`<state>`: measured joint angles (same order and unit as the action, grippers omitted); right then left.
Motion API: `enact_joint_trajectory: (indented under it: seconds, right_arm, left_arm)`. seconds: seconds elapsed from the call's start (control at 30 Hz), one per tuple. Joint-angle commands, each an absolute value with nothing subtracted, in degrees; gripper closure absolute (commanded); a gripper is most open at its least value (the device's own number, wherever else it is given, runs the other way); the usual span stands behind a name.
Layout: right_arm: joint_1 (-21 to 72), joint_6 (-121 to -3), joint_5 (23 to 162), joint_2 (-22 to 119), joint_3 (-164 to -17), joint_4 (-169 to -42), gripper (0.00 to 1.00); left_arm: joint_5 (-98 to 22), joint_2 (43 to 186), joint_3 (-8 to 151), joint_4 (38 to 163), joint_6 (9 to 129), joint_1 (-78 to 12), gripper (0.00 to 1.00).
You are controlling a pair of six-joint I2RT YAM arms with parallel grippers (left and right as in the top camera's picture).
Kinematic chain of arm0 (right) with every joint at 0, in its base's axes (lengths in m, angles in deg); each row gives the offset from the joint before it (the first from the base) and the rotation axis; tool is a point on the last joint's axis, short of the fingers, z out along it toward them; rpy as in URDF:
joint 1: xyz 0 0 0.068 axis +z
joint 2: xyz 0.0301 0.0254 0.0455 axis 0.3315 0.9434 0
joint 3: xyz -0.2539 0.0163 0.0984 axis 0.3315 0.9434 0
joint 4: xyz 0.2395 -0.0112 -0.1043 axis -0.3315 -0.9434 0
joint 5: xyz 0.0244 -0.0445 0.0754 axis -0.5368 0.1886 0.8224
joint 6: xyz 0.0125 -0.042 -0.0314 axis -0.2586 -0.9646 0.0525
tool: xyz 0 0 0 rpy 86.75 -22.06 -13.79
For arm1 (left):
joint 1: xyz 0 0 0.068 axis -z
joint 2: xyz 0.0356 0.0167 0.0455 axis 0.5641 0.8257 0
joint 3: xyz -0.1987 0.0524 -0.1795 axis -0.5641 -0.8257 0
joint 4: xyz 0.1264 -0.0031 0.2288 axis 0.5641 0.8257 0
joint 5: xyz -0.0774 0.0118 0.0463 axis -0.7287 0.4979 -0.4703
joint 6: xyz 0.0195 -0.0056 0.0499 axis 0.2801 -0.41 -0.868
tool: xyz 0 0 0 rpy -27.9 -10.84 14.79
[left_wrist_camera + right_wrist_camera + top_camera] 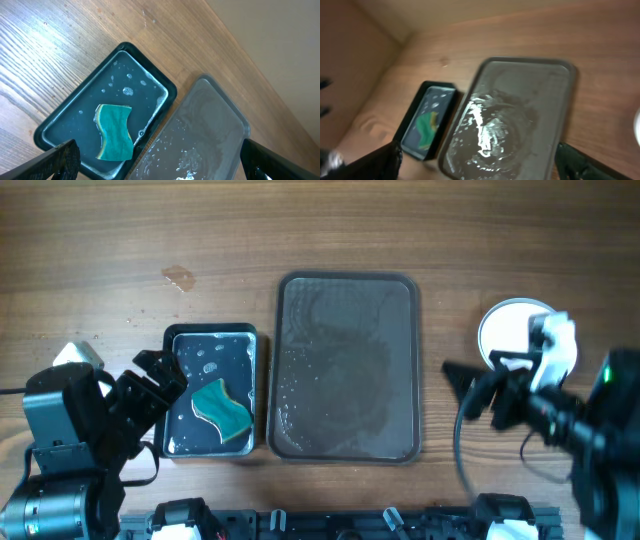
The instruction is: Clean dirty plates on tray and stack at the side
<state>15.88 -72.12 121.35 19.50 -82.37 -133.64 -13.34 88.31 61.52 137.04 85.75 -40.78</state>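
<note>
My left pincer (157,147) hangs wide open left of the tray (345,330), its fingers (60,160) far apart and gripping nothing. The black container (200,350) lies between it and the tray. My right pincer (479,149) is spread just as wide, nothing between its tips, hovering just right of the tray and pointed toward it. The container sits just beside the tray's left rim, wet, with a teal sponge (222,408) in its near half. The tray lies mid-table (100,240), its floor streaked with water. The plates (505,330) rest on the table right of the tray, apart from it, behind my right pincer and a little farther off. My right arm covers part of them. What shows is plain white, but I cannot tell how many are stacked.
</note>
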Motion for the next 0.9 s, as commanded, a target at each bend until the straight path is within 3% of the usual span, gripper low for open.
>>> enact_joint_trajectory:
  seconds: [0.0, 0.17, 0.27, 0.43, 0.57, 0.87]
  right_arm:
    - [18.4, -73.9, 122.0, 15.5, -82.8, -135.5, 0.00]
    - [18.5, -74.9, 117.9, 15.0, -82.8, -139.8, 0.00]
    - [18.5, -87.2, 117.0, 15.0, -82.8, -138.4, 0.00]
    - [22.3, -96.6, 110.9, 12.1, -80.8, -134.5, 0.00]
    - [27.4, -97.5, 104.9, 3.6, -70.1, -122.7, 0.00]
    - [27.5, -95.5, 105.2, -14.6, -40.1, -107.8, 0.00]
  left_arm:
    - [-14.0, 88.2, 62.3, 136.8, 85.5, -40.6, 0.00]
    - [-14.0, 88.2, 62.2, 136.9, 85.5, -40.6, 0.00]
    - [-14.0, 88.2, 62.2, 136.9, 85.5, -40.6, 0.00]
    - [-14.0, 88.2, 62.2, 136.9, 85.5, -40.6, 0.00]
    - [-14.0, 88.2, 62.2, 136.9, 85.5, -40.6, 0.00]
    - [-14.0, 88.2, 62.2, 136.9, 85.5, -40.6, 0.00]
